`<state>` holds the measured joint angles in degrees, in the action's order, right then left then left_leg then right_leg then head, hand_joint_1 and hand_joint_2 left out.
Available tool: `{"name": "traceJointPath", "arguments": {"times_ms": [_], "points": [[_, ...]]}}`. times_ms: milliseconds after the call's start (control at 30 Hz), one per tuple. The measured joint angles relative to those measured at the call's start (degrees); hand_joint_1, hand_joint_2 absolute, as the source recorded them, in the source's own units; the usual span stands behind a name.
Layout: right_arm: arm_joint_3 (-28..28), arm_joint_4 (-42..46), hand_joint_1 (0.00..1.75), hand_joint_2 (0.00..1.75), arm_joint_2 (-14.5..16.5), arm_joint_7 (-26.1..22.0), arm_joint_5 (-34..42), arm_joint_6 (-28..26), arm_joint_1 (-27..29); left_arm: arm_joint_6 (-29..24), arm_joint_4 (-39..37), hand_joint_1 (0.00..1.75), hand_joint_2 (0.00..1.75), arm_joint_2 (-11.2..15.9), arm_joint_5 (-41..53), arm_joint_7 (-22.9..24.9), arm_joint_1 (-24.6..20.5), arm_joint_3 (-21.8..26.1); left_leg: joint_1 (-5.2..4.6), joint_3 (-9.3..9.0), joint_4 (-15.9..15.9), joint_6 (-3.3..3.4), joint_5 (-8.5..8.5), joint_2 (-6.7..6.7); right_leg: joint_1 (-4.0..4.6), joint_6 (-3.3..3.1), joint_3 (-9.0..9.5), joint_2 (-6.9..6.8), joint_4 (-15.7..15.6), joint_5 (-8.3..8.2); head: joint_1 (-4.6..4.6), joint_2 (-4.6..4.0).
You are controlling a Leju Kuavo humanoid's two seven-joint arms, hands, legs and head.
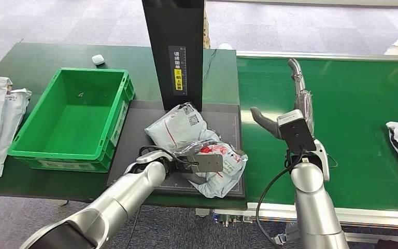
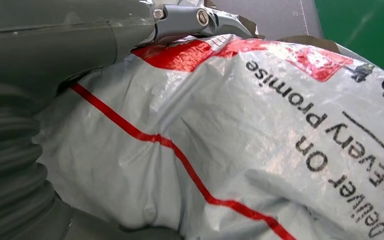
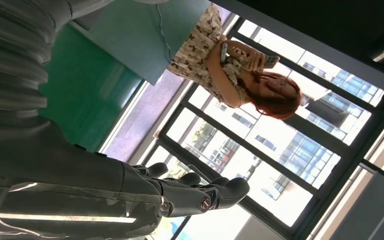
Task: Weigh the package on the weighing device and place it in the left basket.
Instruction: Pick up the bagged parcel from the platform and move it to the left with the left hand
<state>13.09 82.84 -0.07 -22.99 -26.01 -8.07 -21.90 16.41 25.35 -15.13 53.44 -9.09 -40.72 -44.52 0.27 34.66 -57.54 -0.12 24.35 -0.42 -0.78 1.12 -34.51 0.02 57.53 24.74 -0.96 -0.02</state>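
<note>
While the package point(image 1: 215, 166) lies on the dark scale point(image 1: 134, 155) at its right part, the basket point(image 1: 75, 116) stands just beside the scale on the left, open and reachable. The left hand point(image 1: 199, 163) is on the package and appears to grip it, though its fingers are mostly hidden. The package's long axis runs roughly front to back. Its far end point(image 1: 179, 124) lies before the black column point(image 1: 179, 52). The right hand point(image 1: 295, 98) is raised over the belt point(image 1: 363, 104), fingers spread, holding nothing.
</note>
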Motion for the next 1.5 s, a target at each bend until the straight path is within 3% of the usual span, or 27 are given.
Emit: {"name": "traceJointPath", "arguments": {"times_ms": [733, 800, 900, 1000, 1133, 1300, 1500], "points": [[-0.05, -0.18, 0.0, 1.75, 0.0, 0.0, -0.02, 0.97, -0.02, -7.64, -0.04, 1.75, 1.75, 0.0, 0.0, -4.82, -0.02, 0.2, 0.0, -0.04, 0.0, 0.01, 0.0, -0.01, -0.02, 0.0, 0.05, -0.02, 0.0, 0.0, 0.01, 0.0], [-0.13, 0.07, 0.0, 1.75, -0.01, 0.0, 0.05, 0.98, 0.12, -11.03, 0.41, 1.75, 1.75, 0.05, -0.02, -7.47, 0.48, 0.28, 0.0, -0.02, -0.01, 0.01, 0.0, -0.01, -0.04, 0.0, 0.01, -0.02, 0.0, 0.0, 0.01, 0.0], [-0.77, 1.75, 0.0, 1.75, -0.22, 0.02, 0.63, 1.45, 1.28, -22.18, 4.16, 1.75, 1.75, 0.61, 0.41, -13.75, 2.1, 0.81, 0.0, 0.06, -0.02, 0.01, 0.0, -0.01, -0.04, 0.0, -0.08, -0.02, 0.0, 0.0, 0.01, 0.0], [-1.91, 4.42, 0.0, 1.75, -0.61, 0.08, 1.0, 2.04, 3.38, -33.15, 13.42, 1.75, 1.75, 2.55, 4.34, -16.03, 4.14, 1.66, 0.0, 0.11, -0.01, 0.0, 0.01, -0.01, -0.04, 0.0, -0.12, -0.01, 0.0, 0.02, 0.01, 0.0], [-3.7, 7.45, 0.0, 1.75, -1.54, 0.04, 1.01, 1.9, 6.43, -42.47, 29.87, 1.75, 1.75, 6.82, 15.4, -13.45, 6.99, 3.52, 0.0, 0.17, 0.0, -0.01, 0.06, 0.0, 0.0, -0.04, -0.18, -0.01, 0.0, 0.06, 0.02, 0.0], [-5.51, 9.46, 0.0, 1.75, -3.03, -1.25, 1.68, 1.99, 9.29, -46.89, 45.33, 1.75, 1.75, 13.45, 22.28, -11.9, 7.64, 7.45, 0.01, 0.17, 0.03, -0.01, 0.06, 0.01, 0.03, -0.05, -0.2, 0.0, 0.0, 0.07, 0.01, 0.0], [-5.86, 10.12, 0.0, 1.75, -4.5, -2.21, 2.47, 1.86, 10.79, -47.88, 52.64, 1.75, 1.75, 18.01, 25.42, -11.6, 8.68, 9.95, 0.06, 0.17, 0.03, 0.0, 0.05, 0.01, -0.01, -0.04, -0.2, -0.01, 0.0, 0.06, 0.02, 0.0]]}}
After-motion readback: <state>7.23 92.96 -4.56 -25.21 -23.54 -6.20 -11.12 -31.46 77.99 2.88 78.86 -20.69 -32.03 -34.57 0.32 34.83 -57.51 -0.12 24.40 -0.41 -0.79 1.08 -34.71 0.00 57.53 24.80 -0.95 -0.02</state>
